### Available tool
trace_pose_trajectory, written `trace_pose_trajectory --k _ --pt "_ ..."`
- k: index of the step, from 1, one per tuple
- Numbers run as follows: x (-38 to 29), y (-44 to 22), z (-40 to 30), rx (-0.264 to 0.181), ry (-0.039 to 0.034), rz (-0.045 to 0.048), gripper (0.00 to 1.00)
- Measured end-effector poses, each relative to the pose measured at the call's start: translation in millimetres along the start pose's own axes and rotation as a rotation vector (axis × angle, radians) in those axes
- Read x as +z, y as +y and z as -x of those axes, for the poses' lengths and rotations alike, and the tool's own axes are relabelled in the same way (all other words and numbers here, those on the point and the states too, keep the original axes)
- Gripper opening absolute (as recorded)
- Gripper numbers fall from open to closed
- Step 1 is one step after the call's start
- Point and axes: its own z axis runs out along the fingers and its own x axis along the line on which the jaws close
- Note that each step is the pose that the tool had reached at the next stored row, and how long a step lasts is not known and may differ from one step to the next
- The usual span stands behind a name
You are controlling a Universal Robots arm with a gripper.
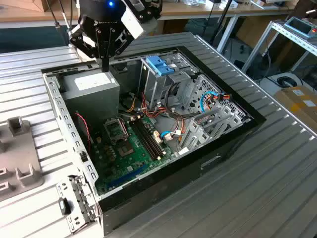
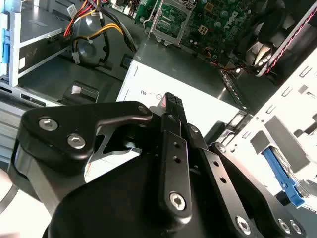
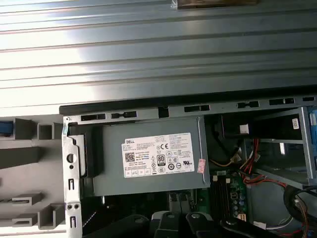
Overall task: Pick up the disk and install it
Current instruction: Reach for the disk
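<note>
The black two-fingered tool (image 1: 105,65) is held low over the far corner of the open black-and-silver computer case (image 1: 63,130), right above the big grey power-supply box with its white label (image 1: 92,90). In the second wrist view the tool (image 2: 171,105) is seen with its fingers pressed together tip to tip, and nothing is gripped between them. It is closed right down and empty. The tips are pointed at the label. Whether contact is made cannot be told.

The disk, a flat grey drive with long light-blue plastic rails (image 2: 280,173), is not carried. It is judged to be lying outside the case, beyond the perforated side wall, where a long blue rail is caught in the second wrist view beside grey blocks. Its metal body cannot be made out with certainty. That side is taken up by a grey slotted holding fixture (image 1: 22,171), presumably set on the ribbed metal table (image 1: 257,188) so that parts are presented in a known position close to the case.

The case is laid flat with its panel off, so that the silver drive cage (image 1: 166,87) and its chunky blue plastic latch (image 1: 159,65) can be reached from above. The cage is seen well apart from the tool, towards the exterior view's right, with the green motherboard (image 1: 136,144) exposed nearer the camera. Neither pick-up nor installation is judged to be done.
</note>
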Motion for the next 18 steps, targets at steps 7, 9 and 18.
trace_pose_trajectory --k 7,9,18 --pt "-0.1 -0.3 -3.4 0.0 0.0 0.0 0.1" --pt "-0.1 -0.3 -3.8 0.0 0.0 0.0 0.1" --pt "-0.2 -0.6 -7.4 0.0 0.0 0.0 0.1"
